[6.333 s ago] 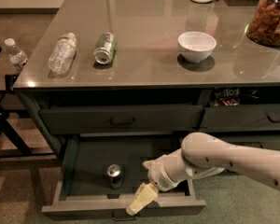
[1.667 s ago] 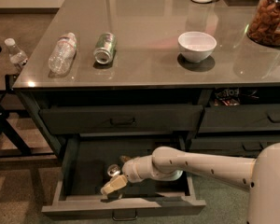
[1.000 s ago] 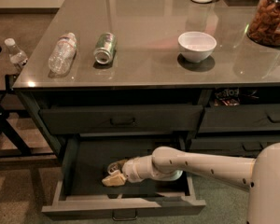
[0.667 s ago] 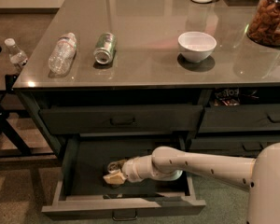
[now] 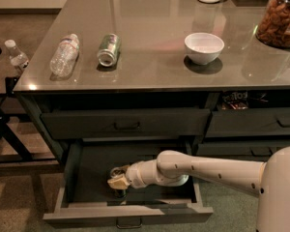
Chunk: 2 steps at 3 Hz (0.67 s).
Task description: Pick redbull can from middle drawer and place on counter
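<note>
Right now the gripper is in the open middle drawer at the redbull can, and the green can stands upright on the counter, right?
No: the camera view shows the green can lying on its side on the counter. The gripper is indeed in the open middle drawer at the redbull can.

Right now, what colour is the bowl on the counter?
The bowl is white, in the camera view. The claw is in the drawer, at the can.

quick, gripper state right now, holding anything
gripper: down in the open middle drawer, right at the redbull can; it grips the can
</note>
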Available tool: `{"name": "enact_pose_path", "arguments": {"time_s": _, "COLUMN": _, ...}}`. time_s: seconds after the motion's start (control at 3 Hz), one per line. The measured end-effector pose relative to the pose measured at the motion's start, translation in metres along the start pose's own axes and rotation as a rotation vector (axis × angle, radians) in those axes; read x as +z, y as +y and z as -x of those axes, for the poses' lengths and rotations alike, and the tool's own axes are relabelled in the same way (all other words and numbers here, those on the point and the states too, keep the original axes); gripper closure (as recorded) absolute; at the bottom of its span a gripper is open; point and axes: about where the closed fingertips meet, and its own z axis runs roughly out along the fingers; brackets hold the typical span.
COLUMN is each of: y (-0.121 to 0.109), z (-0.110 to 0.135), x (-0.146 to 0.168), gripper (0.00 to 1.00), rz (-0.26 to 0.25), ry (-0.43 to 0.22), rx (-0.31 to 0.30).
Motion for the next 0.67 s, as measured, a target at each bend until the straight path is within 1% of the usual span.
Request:
{"name": "enact_pose_path", "arguments": {"time_s": 0.33, "y": 0.01, "z": 0.02, "x": -0.006, "gripper": 1.0, "rz": -0.017, "ry": 0.018, "rx": 0.048}}
{"name": "enact_pose_path", "arguments": {"time_s": 0.67, "y": 0.017, "z": 0.058, "x": -0.027, "gripper": 1.0, "rz": -0.059, "ry": 0.022, "rx": 0.069}}
